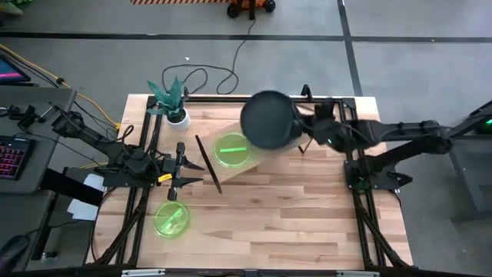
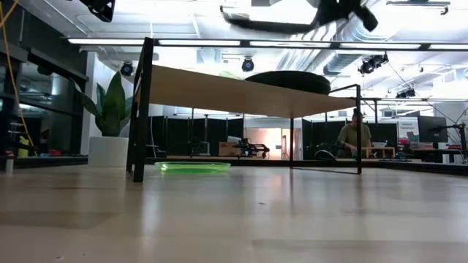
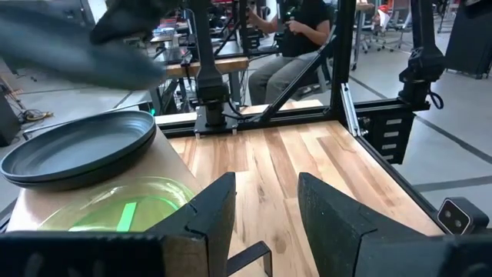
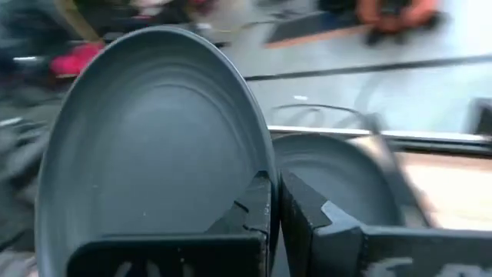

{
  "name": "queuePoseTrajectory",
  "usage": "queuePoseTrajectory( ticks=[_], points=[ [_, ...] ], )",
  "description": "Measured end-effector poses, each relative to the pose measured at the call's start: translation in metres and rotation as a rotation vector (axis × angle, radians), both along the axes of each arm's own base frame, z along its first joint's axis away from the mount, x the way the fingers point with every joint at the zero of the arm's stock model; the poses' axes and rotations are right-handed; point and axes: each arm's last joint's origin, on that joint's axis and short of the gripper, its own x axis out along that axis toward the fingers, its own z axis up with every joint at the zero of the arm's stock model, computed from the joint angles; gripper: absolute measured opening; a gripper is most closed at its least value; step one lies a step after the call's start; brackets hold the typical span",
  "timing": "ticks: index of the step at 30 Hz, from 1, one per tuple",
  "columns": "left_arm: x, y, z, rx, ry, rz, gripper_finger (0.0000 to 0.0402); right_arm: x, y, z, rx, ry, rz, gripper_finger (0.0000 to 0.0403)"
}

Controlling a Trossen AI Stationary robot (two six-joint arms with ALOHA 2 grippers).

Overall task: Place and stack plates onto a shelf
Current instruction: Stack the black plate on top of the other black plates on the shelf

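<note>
Seemingly dark plate (image 4: 154,146) in right hand (image 4: 275,201)

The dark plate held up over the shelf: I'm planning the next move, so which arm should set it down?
Right. The right gripper is shut on the dark plate, above another dark plate on the shelf. The left gripper is open and empty, beside the shelf.
</note>
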Motion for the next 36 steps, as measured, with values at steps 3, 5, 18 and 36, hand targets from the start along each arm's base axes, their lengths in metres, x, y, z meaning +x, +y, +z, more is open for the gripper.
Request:
queuePoseTrajectory(
  ticks=[3,5,18,36],
  points=[
    [0.0,0.0,0.0,0.001,0.002,0.0,0.0131,-0.002,-0.023,-0.009,0.064,0.063,-0.08,0.0],
    [0.0,0.0,-0.001,0.003,0.007,0.0,0.0131,-0.005,-0.034,-0.012,0.092,0.094,-0.106,0.0],
    [0.0,0.0,0.0,-0.007,0.002,0.001,0.0131,0.0,-0.047,-0.032,0.189,0.217,-0.129,0.0],
    [0.0,0.0,0.0,0.001,0.001,0.0,0.0131,0.006,-0.047,-0.038,0.22,0.251,-0.089,0.0012]
  ],
)
